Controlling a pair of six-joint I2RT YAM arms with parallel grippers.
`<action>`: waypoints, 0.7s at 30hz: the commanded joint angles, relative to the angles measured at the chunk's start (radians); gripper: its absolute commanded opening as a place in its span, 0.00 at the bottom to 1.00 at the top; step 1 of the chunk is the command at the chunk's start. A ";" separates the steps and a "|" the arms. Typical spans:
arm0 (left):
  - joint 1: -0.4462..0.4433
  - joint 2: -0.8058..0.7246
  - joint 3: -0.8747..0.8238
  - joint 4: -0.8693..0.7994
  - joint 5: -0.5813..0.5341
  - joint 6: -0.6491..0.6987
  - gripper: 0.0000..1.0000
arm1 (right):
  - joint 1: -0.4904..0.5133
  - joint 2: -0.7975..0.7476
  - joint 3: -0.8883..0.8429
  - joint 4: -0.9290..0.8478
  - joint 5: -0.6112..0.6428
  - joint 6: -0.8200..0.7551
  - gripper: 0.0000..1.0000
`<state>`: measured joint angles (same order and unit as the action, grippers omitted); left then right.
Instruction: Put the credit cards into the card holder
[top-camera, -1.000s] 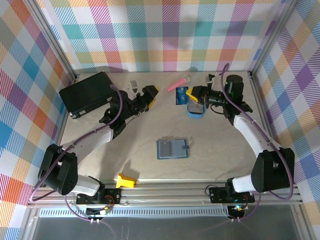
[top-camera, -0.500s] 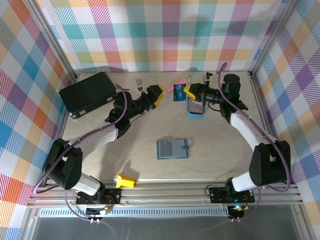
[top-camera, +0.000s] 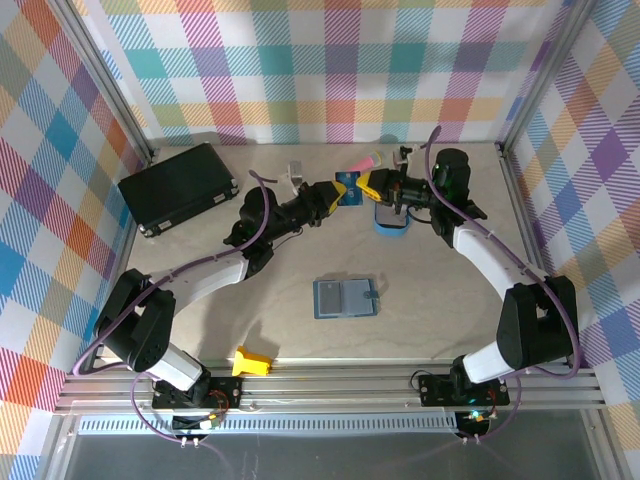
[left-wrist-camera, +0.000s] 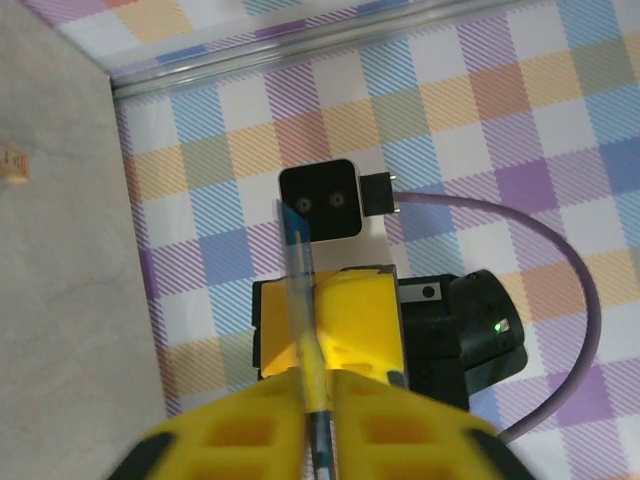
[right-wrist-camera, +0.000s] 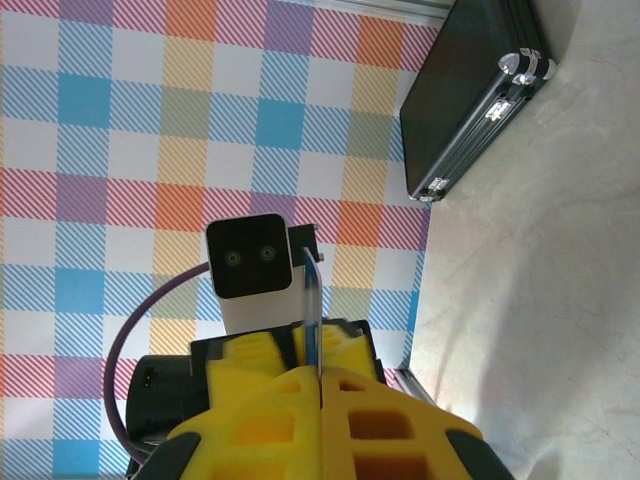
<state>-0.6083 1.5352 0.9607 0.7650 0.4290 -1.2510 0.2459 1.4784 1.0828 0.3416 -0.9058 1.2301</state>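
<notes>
I'm clamping one credit card (top-camera: 348, 186) mid-air with left fingers (top-camera: 331, 193) and right fingers (top-camera: 367, 185) together, so a tug risks bending or dropping it.

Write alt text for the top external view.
Left jaws and right jaws are both shut on one blue card, held up between them over the far side of the table. Nearer, the card holder lies open; a black case sits far left.
</notes>
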 joint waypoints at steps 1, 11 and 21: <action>-0.007 0.016 0.023 0.092 0.021 -0.015 0.00 | 0.000 -0.007 0.021 0.026 -0.021 -0.002 0.20; -0.007 0.032 0.053 0.071 0.014 -0.017 0.00 | -0.074 -0.099 -0.136 0.123 -0.091 0.050 0.39; -0.009 0.045 0.051 0.077 0.022 -0.032 0.00 | -0.070 -0.116 -0.186 0.232 -0.109 0.095 0.32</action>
<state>-0.6083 1.5780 0.9863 0.7925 0.4362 -1.2682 0.1699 1.3716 0.8955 0.4957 -0.9897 1.3025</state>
